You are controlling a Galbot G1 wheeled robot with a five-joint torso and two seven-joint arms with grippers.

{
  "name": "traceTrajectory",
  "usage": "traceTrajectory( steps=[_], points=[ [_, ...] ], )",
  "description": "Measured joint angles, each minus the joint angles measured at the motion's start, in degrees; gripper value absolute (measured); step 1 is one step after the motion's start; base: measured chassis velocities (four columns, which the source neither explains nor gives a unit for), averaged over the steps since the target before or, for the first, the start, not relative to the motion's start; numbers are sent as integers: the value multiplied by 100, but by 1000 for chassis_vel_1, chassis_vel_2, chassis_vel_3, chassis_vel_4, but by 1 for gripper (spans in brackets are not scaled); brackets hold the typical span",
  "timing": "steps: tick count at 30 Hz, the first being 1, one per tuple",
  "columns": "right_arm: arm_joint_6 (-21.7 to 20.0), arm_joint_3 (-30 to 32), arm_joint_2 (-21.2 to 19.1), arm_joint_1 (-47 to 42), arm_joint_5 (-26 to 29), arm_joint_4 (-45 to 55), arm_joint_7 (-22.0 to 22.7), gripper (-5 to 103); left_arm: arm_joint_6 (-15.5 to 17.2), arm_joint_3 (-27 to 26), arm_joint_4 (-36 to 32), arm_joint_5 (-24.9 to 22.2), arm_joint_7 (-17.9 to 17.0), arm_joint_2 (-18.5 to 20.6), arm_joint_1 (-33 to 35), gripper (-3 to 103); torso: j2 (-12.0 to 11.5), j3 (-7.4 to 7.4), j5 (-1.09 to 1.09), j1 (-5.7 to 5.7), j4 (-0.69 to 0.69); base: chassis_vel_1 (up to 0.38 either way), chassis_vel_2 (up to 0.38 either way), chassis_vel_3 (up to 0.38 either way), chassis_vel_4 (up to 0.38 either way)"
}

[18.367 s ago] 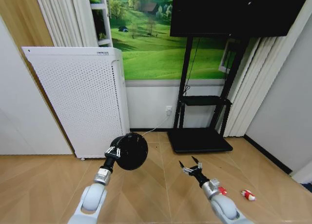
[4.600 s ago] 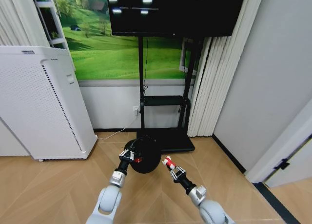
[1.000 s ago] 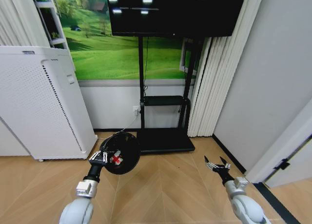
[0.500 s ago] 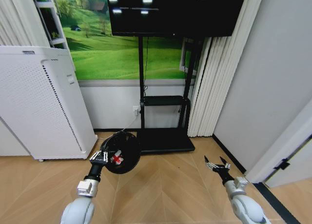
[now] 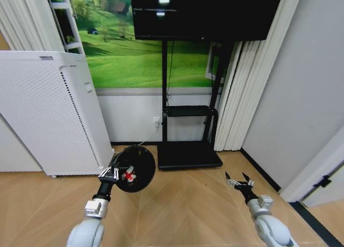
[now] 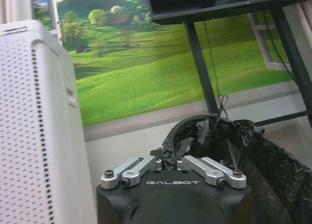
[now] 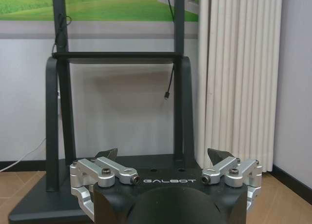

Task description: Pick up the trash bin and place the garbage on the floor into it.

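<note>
- The small round black wire-mesh trash bin (image 5: 133,169), lined with a black plastic bag, is held above the light tan herringbone parquet floor (image 5: 183,209) by the left gripper (image 5: 112,173), to the robot's left of centre
- The bin is tilted so that its mouth faces the head camera, and a crumpled red-and-white wrapper (image 5: 128,175) is seen inside it
- In the left wrist view, the left gripper's fingers (image 6: 146,164) are seen clenched on the bin's rim (image 6: 195,124), with the bag bunched between them
- The right gripper (image 5: 241,181) is held low over the floor at the robot's right, its fingers (image 7: 106,154) spread wide apart and grasping nothing
- The tall white perforated air purifier (image 5: 51,110) is stood against the wall behind the bin, to its left
- The black TV stand (image 5: 189,153) with its flat base is placed beyond both grippers, beside the pale pleated curtain (image 5: 236,96)
</note>
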Motion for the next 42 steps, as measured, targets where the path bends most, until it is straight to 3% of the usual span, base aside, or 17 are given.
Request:
traceTrajectory(
  steps=[3,6,9,18,37,42],
  points=[
    [0,-1,0,0,0,-1,0,100,-4,7,0,3,0,-4,4,7,-1,-1,11,-1,-2,250,247,-252,-258],
    [-1,1,-1,1,0,0,1,100,-10,11,0,6,0,-4,6,7,0,-1,1,-2,-1,305,288,-285,-305],
    [-1,0,0,0,0,-1,0,100,-14,13,-1,6,1,-3,5,7,0,-1,8,-1,-2,335,314,-331,-307],
    [-3,-1,2,0,0,0,-1,100,-21,14,11,8,-3,-2,25,7,0,0,2,-1,0,274,257,-243,-261],
    [-3,1,0,0,0,0,1,100,-20,-6,-6,8,-14,-42,191,7,2,-1,6,0,-1,86,-126,-86,131],
    [-3,0,1,-2,0,-1,0,100,170,-115,-107,-315,-99,-63,389,7,3,-3,4,-4,-2,175,-144,-187,180]
  ],
)
